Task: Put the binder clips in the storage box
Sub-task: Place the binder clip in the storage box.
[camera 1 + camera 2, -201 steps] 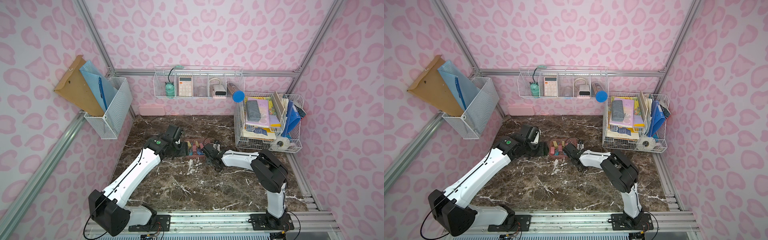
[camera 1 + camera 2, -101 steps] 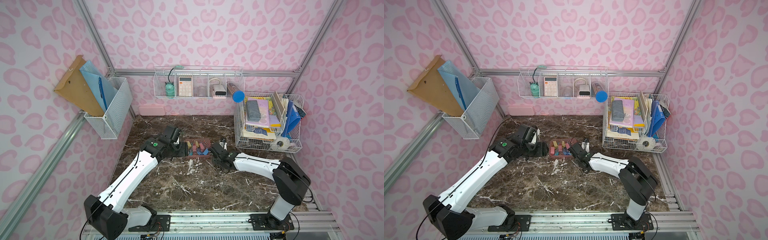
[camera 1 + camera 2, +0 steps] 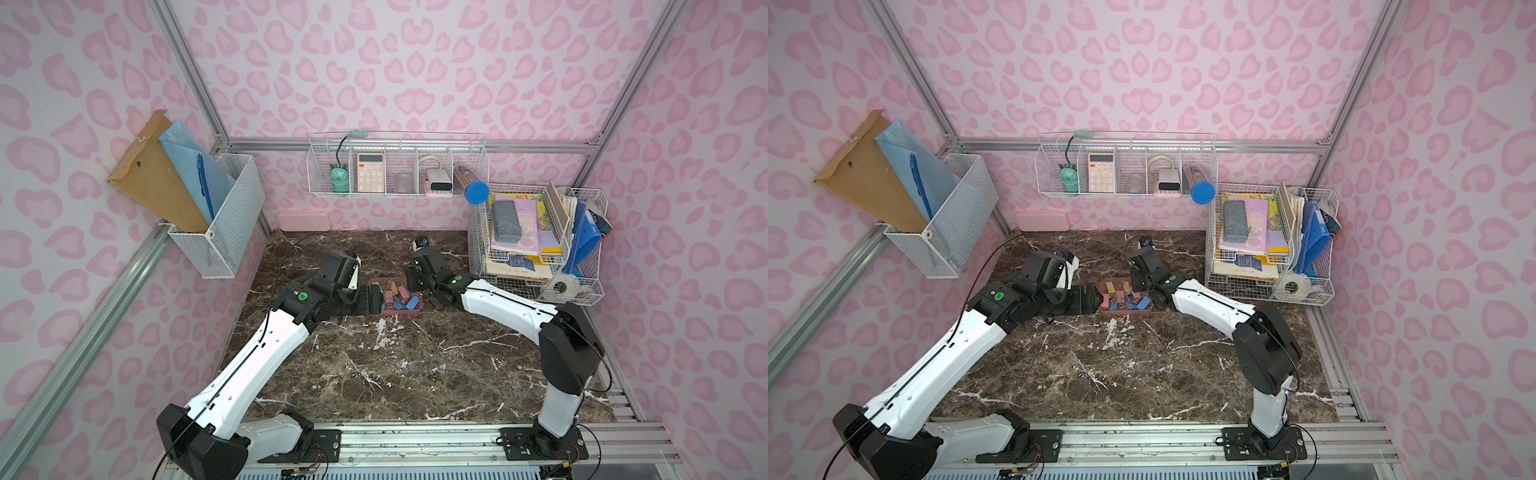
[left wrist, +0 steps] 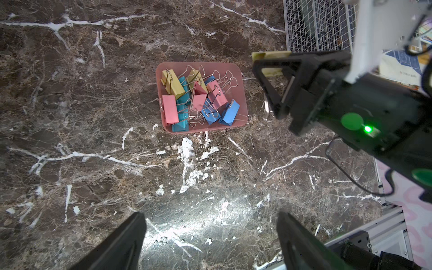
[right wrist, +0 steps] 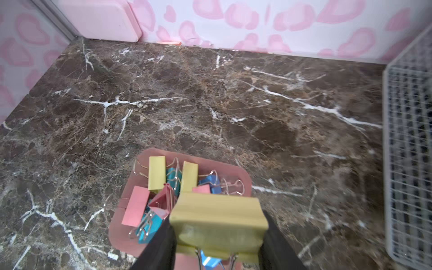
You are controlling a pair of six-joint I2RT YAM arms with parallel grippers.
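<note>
Clips are probably light, stiff folded steel, with smooth painted faces and loose wire handles that snag.

- **Left gripper**: fingers are spread wide and empty, above the table beside the box.
- **Box**, centre: holds a heap of pink, blue, teal and yellow clips with their handles interlocked.
- **Right gripper**: fingers are clamped on the two ends of a yellow clip, handles toward the palm, at the box edge.

Take hold at the two ends. The wire handles would likely pivot or slip.
</note>
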